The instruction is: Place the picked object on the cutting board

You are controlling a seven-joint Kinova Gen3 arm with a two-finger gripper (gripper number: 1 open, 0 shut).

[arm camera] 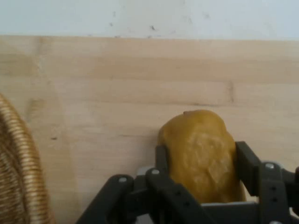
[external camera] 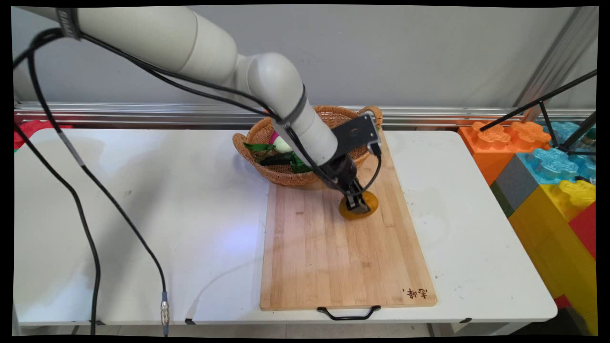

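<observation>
The bamboo cutting board (external camera: 343, 247) serves as the landmark: it lies lengthwise on the white table (external camera: 143, 214), its black wire handle (external camera: 349, 313) hanging over the table's near edge and a small dark mark printed at its near right corner. The near half of the board is bare. On the far half, toward the right edge, sits a flat yellow-orange piece of food (external camera: 362, 209), round in the main view and lumpy, potato-like in the hand view (arm camera: 201, 154). The black gripper (external camera: 357, 204) reaches down onto it, and the hand view shows a finger (arm camera: 247, 163) pressed against each side of the piece, so the jaws are closed narrowly around it while it rests on the wood. Past the board's far end, overlapping its far left corner, stands a woven wicker basket (external camera: 267, 138) holding green leafy items and a pale, pink-tipped vegetable. To the right of the board, beyond the table's edge, stacked oversized toy blocks (external camera: 548, 181) in orange, blue, yellow and red stand.
</observation>
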